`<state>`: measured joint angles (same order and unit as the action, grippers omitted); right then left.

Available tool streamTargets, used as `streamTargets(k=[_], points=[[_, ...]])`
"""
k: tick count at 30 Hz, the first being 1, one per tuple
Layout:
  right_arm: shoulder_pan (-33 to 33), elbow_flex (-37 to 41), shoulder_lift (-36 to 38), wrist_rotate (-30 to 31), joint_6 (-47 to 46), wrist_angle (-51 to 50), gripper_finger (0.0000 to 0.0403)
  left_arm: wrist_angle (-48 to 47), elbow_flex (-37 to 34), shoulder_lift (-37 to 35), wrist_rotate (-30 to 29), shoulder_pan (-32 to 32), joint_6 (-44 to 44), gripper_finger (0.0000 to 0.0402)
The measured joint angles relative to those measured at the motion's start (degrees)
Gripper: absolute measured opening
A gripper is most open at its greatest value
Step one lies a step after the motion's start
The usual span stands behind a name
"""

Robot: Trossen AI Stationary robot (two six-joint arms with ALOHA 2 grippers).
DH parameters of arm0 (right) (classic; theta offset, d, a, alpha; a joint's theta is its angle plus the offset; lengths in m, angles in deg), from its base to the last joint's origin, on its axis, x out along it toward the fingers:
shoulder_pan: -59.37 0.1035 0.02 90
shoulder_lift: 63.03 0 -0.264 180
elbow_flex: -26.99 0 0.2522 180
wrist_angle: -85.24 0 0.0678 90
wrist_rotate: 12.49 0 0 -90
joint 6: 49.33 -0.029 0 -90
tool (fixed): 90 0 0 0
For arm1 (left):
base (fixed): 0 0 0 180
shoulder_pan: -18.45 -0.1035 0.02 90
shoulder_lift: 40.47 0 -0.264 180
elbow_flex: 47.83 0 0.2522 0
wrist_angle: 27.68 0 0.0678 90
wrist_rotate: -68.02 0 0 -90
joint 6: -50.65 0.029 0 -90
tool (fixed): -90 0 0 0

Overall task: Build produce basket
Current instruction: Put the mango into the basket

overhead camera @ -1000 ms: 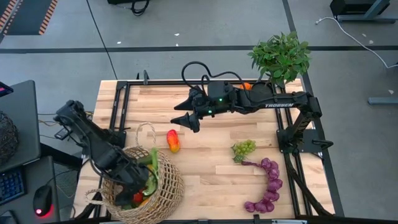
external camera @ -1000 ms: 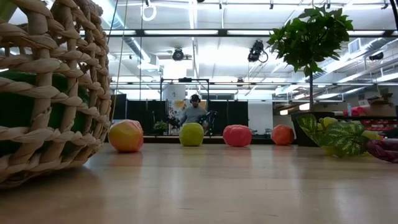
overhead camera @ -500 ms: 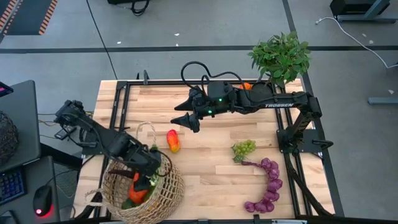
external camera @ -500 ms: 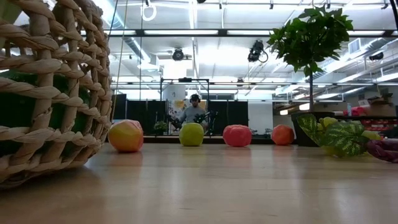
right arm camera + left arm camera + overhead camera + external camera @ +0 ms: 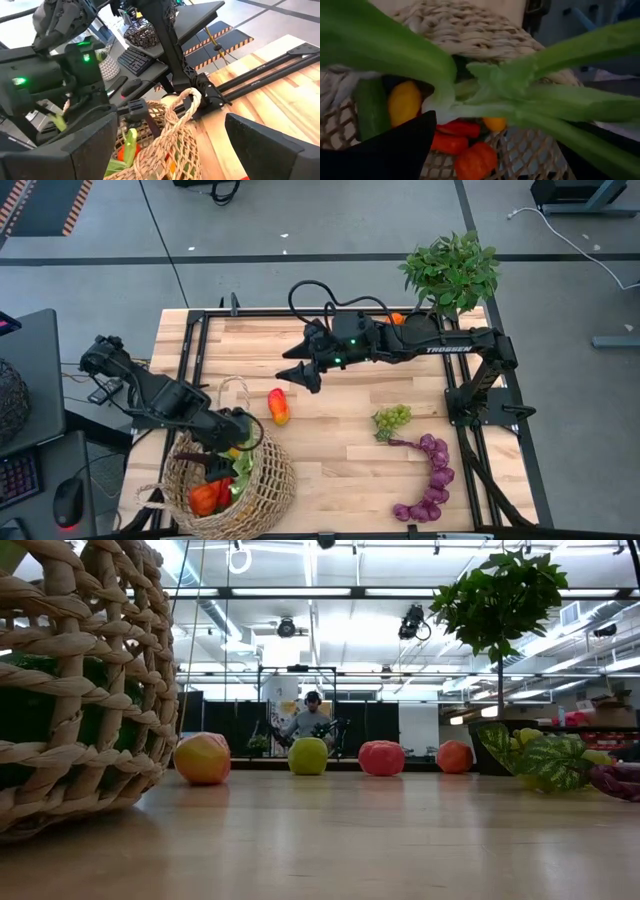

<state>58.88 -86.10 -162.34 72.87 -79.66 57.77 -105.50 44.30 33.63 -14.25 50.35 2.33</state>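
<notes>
Basket (image 5: 232, 480) sits at the counter's near left corner, loop handle (image 5: 236, 388) arching toward the middle. Inside: red, orange, yellow and green produce (image 5: 215, 492), with a leek (image 5: 520, 100) lying across the top. My left hand (image 5: 235, 435) hangs over the basket's rim, fingers spread, gripping nothing. My right hand (image 5: 298, 372) hovers above mid-counter toward the far edge, fingers apart and empty. A red-yellow pepper (image 5: 278, 405) lies just beyond the basket; green grapes (image 5: 392, 419) and a string of purple onions (image 5: 430, 475) lie toward the right edge. Counter (image 5: 340, 470) is pale wood planks in a black frame. A potted plant (image 5: 452, 270) stands at the far right corner. Grey floor around; a desk with keyboard (image 5: 134, 59) sits left. A seated person (image 5: 312, 720) shows far off under ceiling lights.
</notes>
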Motion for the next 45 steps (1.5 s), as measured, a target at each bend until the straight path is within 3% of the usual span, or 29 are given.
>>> streamTargets(k=[9,14,17,22,29,38,45], points=[[-1.4,0.0,0.0,-1.6,0.3,-0.24,0.0372,-0.44,1.05,-2.62,17.53,-5.19,-3.56,0.04],[-2.66,0.0,0.0,-3.44,1.16,-0.61,0.0372,-7.95,6.95,-4.27,21.26,-5.63,-3.24,0.04],[-3.61,0.0,0.02,-4.27,2.05,-1.04,0.0372,-12.99,12.1,-4.35,15.32,-7.91,-1.38,0.04],[-5.52,0.0,0.09,-7.43,2.26,-2.36,0.0372,-16.15,19.19,-4.33,-3.2,-13.65,2.33,0.04],[-8.5,0.0,0.3,-13.84,2.94,-5.3,0.0372,-16.23,20.7,-3.99,-20.23,-22.57,7.17,0.04],[-11.9,0.0,5.94,-14.45,8.64,-14.86,0.0368,-10.5,15.58,4.4,-21.98,-34.56,9.15,0.04],[-14.18,0.0,14.44,-8.96,12.83,-27.57,0.0366,-10.22,14.86,14.82,-17.73,-38.74,6.77,0.04]])
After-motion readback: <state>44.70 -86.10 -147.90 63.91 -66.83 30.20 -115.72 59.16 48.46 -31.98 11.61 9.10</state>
